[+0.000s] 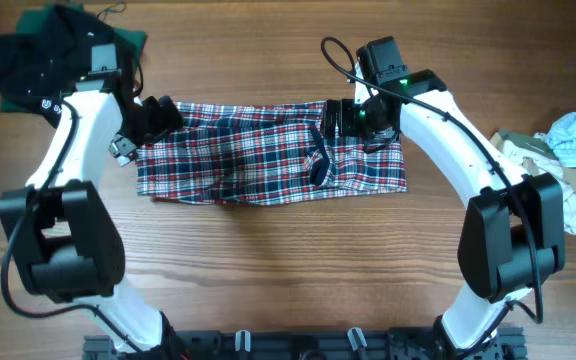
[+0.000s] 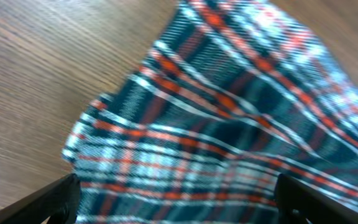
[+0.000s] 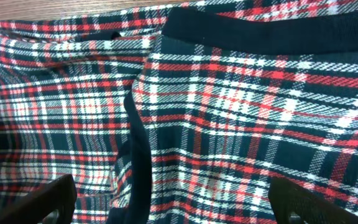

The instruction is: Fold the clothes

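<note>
Across the middle of the wood-grain table (image 1: 288, 300), found the plaid cloth (image 1: 238, 165) laid out long and mostly flat, running left to right between both arms. Noted a dark garment pile (image 1: 38, 55) at the far left corner, a bit of green showing beside it, and a smaller heap of pale clothes (image 1: 568, 150) at the right edge, both well apart from the plaid piece. Saw only the two wrists overhanging it. Read the weave as a soft red, navy and white check, wrinkled in low ridges, with a plain navy waistband (image 3: 272, 28) along one edge and a narrow navy trim strip (image 3: 138, 168) curling through the middle. Caught the left gripper (image 1: 133, 130) over the cloth's left end, black fingers (image 2: 48, 202) spread wide, the rumpled corner lying between and beneath them, not pinched. Placed the right gripper (image 1: 340, 118) above the far edge right of centre, fingers (image 3: 316, 202) likewise wide, plaid directly below, unheld.
</note>
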`<control>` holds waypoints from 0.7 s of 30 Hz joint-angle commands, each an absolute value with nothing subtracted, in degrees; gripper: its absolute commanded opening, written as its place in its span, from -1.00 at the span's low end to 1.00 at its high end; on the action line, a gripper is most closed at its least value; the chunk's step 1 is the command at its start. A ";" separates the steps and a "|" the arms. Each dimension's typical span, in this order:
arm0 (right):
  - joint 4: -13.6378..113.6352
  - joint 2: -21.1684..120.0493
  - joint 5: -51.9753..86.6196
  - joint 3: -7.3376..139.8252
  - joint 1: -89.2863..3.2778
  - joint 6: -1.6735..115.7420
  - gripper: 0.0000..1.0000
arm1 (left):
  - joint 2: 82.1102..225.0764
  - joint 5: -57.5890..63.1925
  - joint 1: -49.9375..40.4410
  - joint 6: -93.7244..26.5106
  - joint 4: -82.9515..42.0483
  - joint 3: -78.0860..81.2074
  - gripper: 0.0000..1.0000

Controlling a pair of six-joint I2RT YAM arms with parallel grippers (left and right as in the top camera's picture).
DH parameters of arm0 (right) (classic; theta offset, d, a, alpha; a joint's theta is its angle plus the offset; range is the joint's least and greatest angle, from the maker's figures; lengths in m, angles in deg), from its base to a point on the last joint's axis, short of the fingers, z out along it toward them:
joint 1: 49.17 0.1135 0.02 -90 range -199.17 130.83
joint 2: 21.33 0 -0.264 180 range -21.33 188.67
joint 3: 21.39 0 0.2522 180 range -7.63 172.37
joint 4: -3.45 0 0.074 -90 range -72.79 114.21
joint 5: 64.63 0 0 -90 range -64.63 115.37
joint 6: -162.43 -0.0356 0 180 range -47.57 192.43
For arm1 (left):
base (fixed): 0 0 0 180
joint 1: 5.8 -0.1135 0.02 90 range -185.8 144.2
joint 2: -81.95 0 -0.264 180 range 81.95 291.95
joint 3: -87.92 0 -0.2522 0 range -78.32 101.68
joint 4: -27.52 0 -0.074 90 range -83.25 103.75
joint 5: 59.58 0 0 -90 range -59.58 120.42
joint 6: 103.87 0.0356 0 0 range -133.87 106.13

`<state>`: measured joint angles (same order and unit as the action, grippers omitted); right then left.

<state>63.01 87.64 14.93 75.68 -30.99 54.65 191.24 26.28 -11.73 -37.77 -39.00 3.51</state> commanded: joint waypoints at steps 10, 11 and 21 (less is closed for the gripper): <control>62.88 88.95 15.15 76.20 -31.15 54.46 0.99 | 200.29 18.36 -15.03 -27.72 -36.57 3.33 1.00; 62.95 88.95 15.15 76.20 -31.15 54.43 1.00 | 200.66 17.95 -15.03 -27.69 -36.35 3.33 1.00; 63.10 88.95 15.15 76.20 -31.15 54.43 1.00 | 204.38 14.10 -15.03 -25.81 -36.37 3.33 0.76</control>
